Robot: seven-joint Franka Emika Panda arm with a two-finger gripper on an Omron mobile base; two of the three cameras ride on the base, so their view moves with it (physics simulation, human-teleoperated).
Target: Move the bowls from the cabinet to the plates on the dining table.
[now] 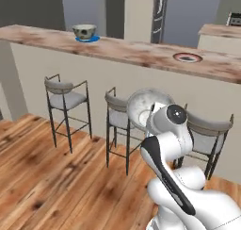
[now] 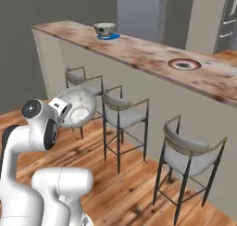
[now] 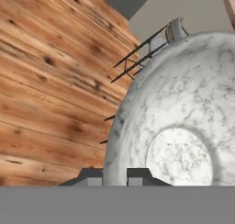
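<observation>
My gripper (image 3: 114, 177) is shut on the rim of a mottled grey-white bowl (image 3: 183, 122), held tipped on its side above the wooden floor in front of the stools. The same bowl (image 1: 141, 106) hangs off the wrist, as does the bowl (image 2: 78, 107) in the right base view. A second bowl (image 1: 84, 31) (image 2: 105, 29) sits upright on the blue plate (image 1: 89, 39) (image 2: 111, 36) at the far left of the dining table (image 1: 132, 52) (image 2: 139, 51). The reddish-brown plate (image 1: 188, 57) (image 2: 184, 64) lies bare farther right. The cabinet is out of view.
Three metal-framed bar stools with grey seats stand along the table's cream side: stool (image 1: 66, 99), stool (image 1: 117, 113), stool (image 1: 207, 135). They stand between the arm and the table. Open wooden floor (image 1: 47, 177) spreads to the left.
</observation>
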